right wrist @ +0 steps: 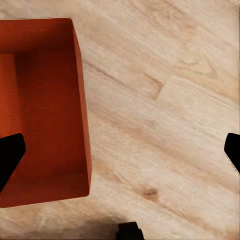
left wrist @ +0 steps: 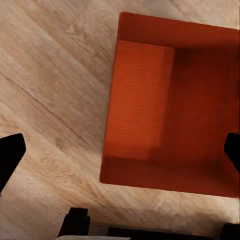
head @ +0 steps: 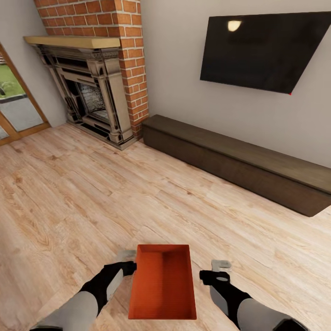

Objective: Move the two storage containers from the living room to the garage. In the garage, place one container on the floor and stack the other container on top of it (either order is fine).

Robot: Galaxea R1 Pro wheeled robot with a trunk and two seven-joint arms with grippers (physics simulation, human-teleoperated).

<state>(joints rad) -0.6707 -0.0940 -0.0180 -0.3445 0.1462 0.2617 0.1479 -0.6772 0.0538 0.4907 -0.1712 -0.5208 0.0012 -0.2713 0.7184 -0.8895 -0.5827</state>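
Observation:
One red-orange open-top storage container point(head: 163, 282) lies on the light wood plank floor of the living room, just in front of me. My left gripper point(head: 128, 261) is open beside its left wall. In the left wrist view the left gripper point(left wrist: 120, 155) spreads wide over the container point(left wrist: 165, 105), one fingertip above the bin and the other above the planks. My right gripper point(head: 219, 270) is open a short gap off the right wall. In the right wrist view the right gripper point(right wrist: 120, 152) hangs with one fingertip over the container and the other over bare planks. The garage is out of view.
A red brick fireplace point(head: 92, 82) stands at the far left. A long dark low cabinet point(head: 239, 165) runs along the wall under a black TV point(head: 266, 46). A glass door point(head: 14, 105) is at the left edge. Open wood floor point(head: 92, 193) lies ahead.

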